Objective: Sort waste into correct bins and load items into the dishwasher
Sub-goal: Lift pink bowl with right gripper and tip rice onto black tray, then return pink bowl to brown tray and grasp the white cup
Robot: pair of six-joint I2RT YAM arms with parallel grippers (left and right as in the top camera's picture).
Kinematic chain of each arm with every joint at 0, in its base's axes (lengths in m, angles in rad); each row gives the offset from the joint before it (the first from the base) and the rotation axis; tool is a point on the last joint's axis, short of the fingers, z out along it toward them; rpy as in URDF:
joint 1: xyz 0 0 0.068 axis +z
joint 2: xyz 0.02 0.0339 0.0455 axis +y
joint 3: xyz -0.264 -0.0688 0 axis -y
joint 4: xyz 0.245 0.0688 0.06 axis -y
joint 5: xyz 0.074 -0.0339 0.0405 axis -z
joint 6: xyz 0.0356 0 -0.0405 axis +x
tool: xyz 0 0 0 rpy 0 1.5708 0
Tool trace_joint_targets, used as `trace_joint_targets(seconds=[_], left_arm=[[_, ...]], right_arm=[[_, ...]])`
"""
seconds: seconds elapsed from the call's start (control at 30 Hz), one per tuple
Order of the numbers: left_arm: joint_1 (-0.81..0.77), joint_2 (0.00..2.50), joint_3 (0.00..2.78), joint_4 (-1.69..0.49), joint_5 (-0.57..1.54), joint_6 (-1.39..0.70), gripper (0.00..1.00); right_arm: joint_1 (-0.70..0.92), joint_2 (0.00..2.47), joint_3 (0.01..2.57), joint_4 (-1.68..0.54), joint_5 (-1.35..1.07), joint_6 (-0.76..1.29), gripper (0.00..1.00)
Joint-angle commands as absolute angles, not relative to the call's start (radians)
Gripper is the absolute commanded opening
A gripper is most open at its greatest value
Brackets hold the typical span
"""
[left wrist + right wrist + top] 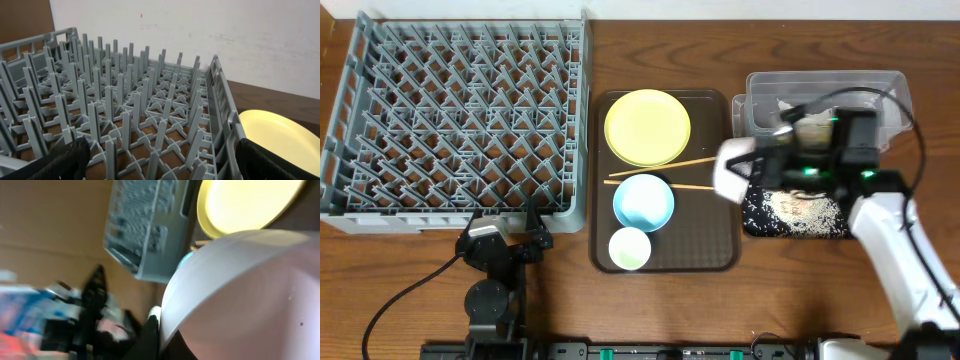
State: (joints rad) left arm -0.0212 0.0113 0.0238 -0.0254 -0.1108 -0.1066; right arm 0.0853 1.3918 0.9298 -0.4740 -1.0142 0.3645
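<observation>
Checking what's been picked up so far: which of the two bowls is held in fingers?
The white bowl, tipped on edge in the right fingers near the black tray; the light blue bowl sits free on the brown tray.

The left arm [490, 290] sits folded low at the near table edge. Its left gripper [535, 232] is spread wide, the fingers [65, 160] holding nothing. The right arm [905, 260] reaches up from the near right corner and bends leftward. Its right gripper [757, 165] is clamped on the rim of a tilted white bowl [730, 172].
</observation>
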Motion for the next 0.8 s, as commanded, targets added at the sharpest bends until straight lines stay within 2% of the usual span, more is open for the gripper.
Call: trace_joint_targets(seconds=[0.0, 0.17, 0.43, 0.77], left_arm=[[-0.017, 0.005, 0.004, -0.063, -0.120, -0.098, 0.94], [-0.017, 0.005, 0.004, -0.063, -0.120, -0.098, 0.94], [-0.017, 0.005, 0.004, -0.063, -0.120, -0.098, 0.94], [-0.017, 0.005, 0.004, -0.063, -0.120, -0.098, 0.94]], right_arm=[[0.215, 1.376, 0.935, -0.483, -0.781, 0.382, 0.01], [0.403, 1.376, 0.935, -0.562, -0.562, 0.381, 0.01], [0.587, 1.380, 0.987, -0.707, -0.253, 0.381, 0.01], [0.665, 1.533, 1.050, -0.762, -0.198, 0.300, 0.01]])
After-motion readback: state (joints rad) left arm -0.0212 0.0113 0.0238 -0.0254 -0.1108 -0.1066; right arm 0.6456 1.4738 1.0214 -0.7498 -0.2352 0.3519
